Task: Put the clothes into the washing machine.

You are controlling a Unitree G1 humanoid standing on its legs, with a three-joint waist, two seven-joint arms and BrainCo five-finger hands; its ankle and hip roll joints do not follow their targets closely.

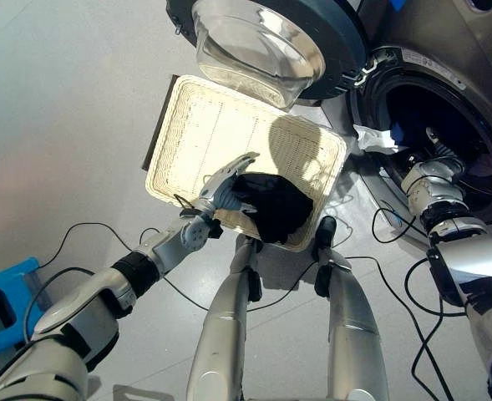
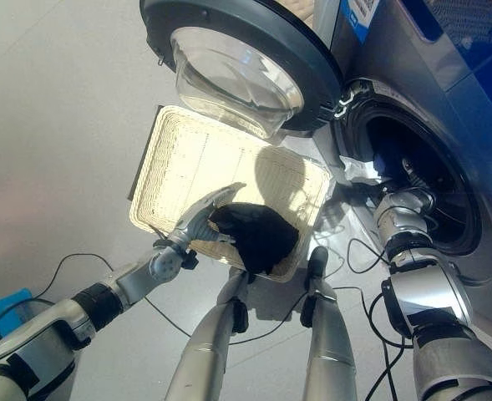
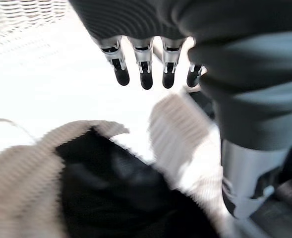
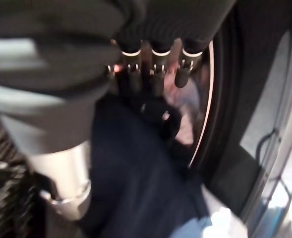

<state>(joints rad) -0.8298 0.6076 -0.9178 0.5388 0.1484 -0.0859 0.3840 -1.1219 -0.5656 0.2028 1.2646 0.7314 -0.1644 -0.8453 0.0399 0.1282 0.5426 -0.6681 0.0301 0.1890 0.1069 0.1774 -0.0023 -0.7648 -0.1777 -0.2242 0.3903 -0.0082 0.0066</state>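
While a black garment (image 1: 277, 207) is lying in the near corner of the cream basket (image 1: 197, 125), the left hand (image 1: 222, 185) is hovering just beside it, fingers straight and released, holding nothing. The right hand (image 4: 153, 74) is reaching into the washing machine's (image 2: 446, 100) drum, fingers extended over dark blue clothes (image 4: 136, 183) already inside; it seems to be grasping nothing. A white and blue piece (image 1: 377, 138) is hanging on the drum's rim nearest the basket. To do this step well, the left hand should probably be closing round the bunched middle of the black garment, lifting it clear of the basket wall before swinging toward the drum. The open round door (image 2: 237, 63) is hanging over the basket's far edge, so it could be standing in the way of a high carry.
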